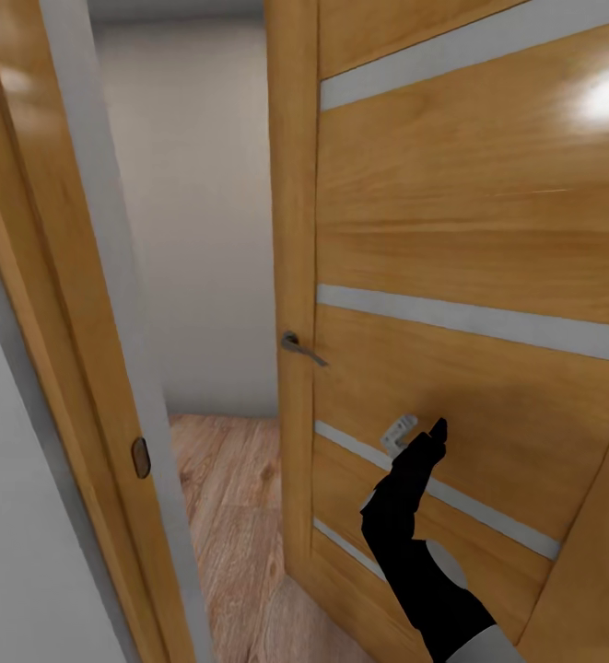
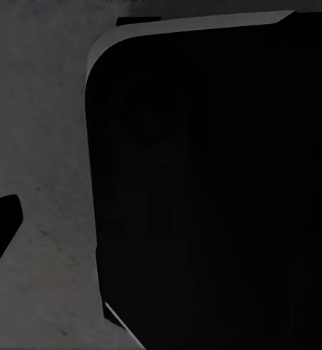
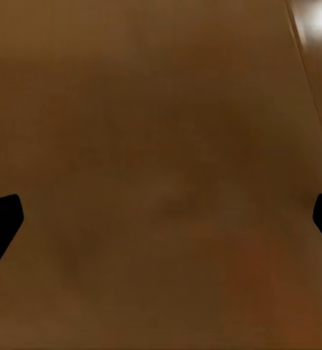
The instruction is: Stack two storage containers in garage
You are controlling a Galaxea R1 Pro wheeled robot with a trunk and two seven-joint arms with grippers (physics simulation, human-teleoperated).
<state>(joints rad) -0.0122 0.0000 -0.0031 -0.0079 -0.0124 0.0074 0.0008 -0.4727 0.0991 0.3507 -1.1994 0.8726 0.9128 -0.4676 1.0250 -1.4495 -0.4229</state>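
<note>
**A:** Where are the two storage containers at this point?

**B:** I can't place them from these views. What the head view gives is a wooden door (image 1: 470,276) with pale horizontal strips, standing partly open, and through the gap a strip of light wood-plank flooring (image 1: 226,516) with a pale wall behind it. That plank floor suggests the living-room side lies beyond the opening, so I'd judge the robot is at the doorway stage rather than handling a bin.

**A:** And the right gripper?

**B:** The right gripper (image 1: 421,436) is raised against the door face, below the metal lever handle (image 1: 301,347) and to the side of it, not on it. In the right wrist view the two dark fingertips (image 3: 0,226) sit far apart at the picture's edges with nothing between them but close brown door panel, so the pincer is spread wide and holds nothing. Being that close and flat-on looks like a push on the panel to swing the door wider, though whether it touches I can't tell.

**A:** The left one?

**B:** The left wrist view shows one dark fingertip (image 2: 0,226) over speckled grey concrete floor (image 2: 44,146) and a large black rounded body, likely part of the robot itself. How far that pincer is open I can't tell.

**A:** Anything else at the doorway?

**B:** The door frame (image 1: 74,368) runs down the near side, with a small dark latch plate (image 1: 140,458) set in it.
</note>
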